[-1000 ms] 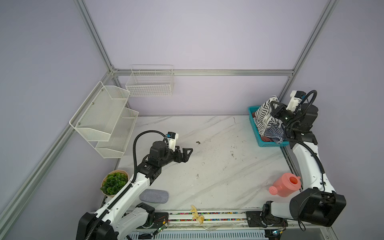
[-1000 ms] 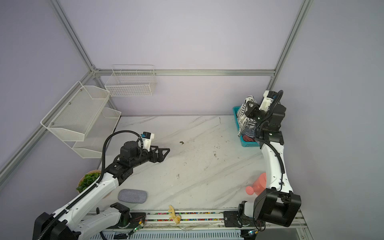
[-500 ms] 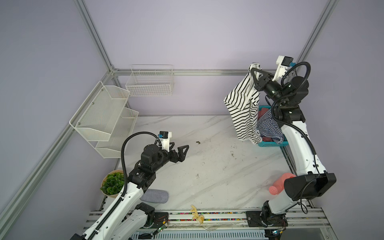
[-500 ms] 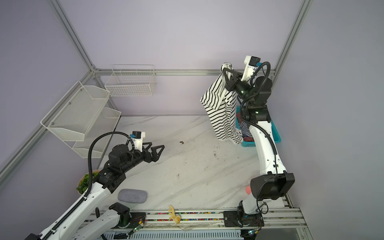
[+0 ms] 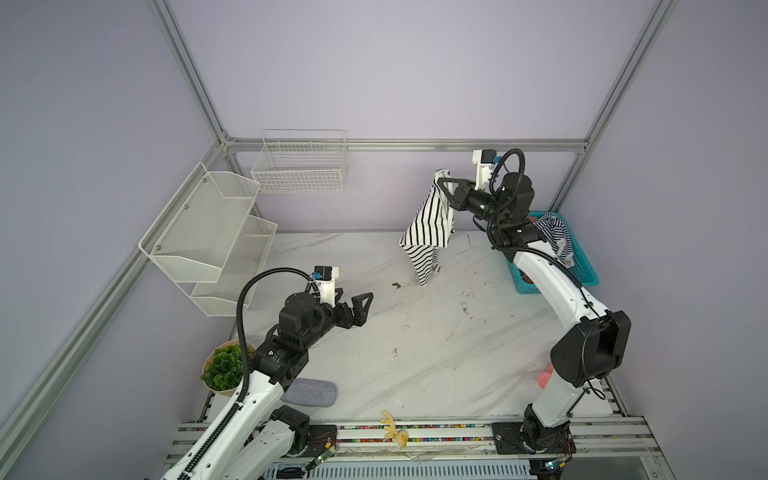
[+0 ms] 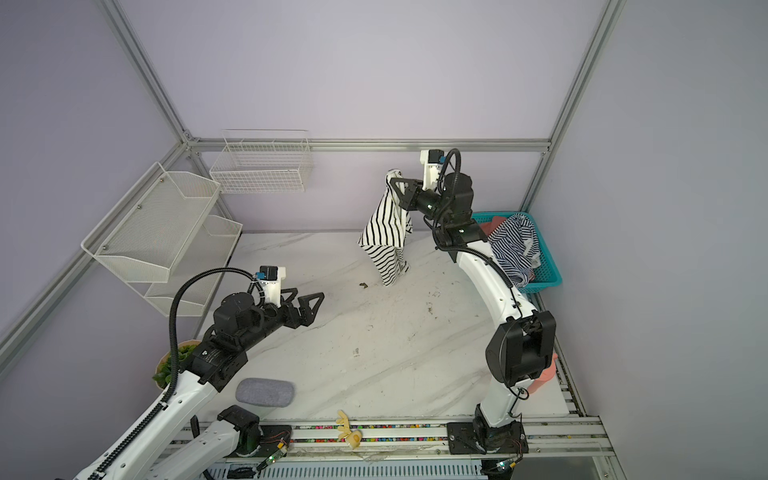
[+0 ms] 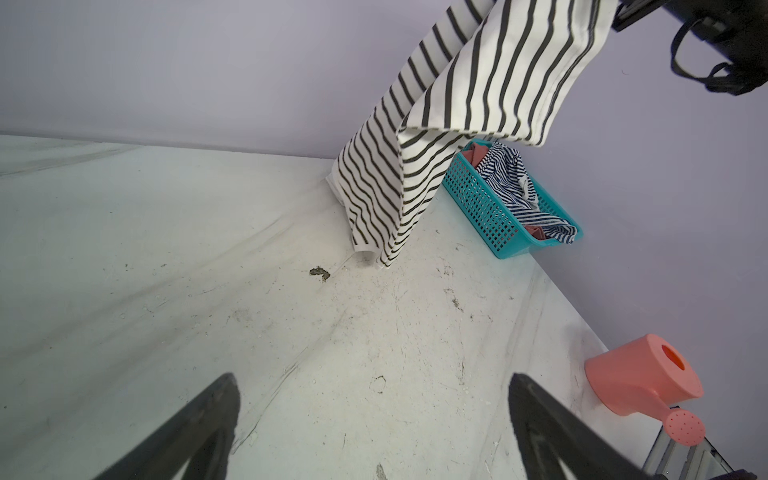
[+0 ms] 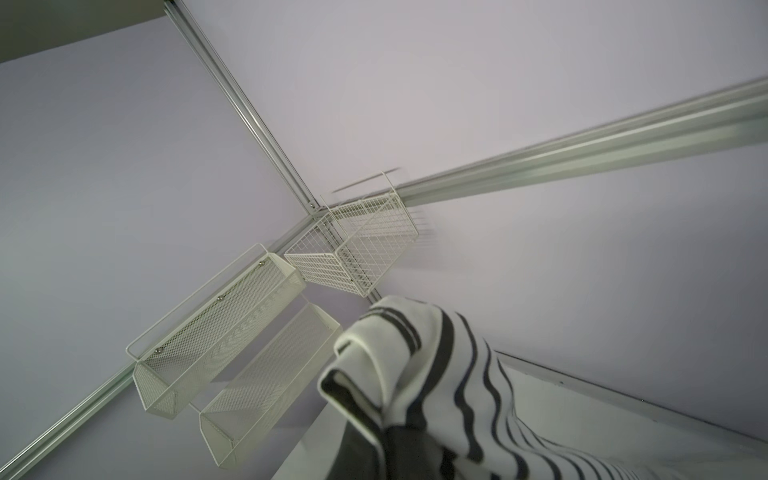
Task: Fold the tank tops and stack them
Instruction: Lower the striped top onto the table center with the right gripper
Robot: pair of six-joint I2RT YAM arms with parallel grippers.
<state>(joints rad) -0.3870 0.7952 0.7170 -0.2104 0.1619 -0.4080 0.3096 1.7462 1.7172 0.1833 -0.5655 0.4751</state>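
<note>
The white top with wide black stripes (image 5: 428, 220) is held at its upper end by the right gripper (image 5: 441, 180). The jaws are closed tight on a bunched fold of cloth, in the upper right of both top views.

The garment hangs with its long axis vertical. It is doubled over itself, so one layer ends halfway down. The lower end reaches the table (image 5: 415, 353); contact cannot be confirmed.

The left gripper (image 5: 353, 301) is spread fully wide and holds nothing. It is positioned above the table, left of centre in both top views, with its fingers pointed toward the hanging cloth. The cloth lies up and to the right of it, well apart. In the left wrist view, the hanging end (image 7: 374, 232) is seen near frame centre. The left arm is judged to be the free arm for taking that lower end.

The navy-striped top (image 5: 555, 235) lies crumpled in the teal basket (image 5: 588, 276) at the right edge, draped over the rim.
</note>
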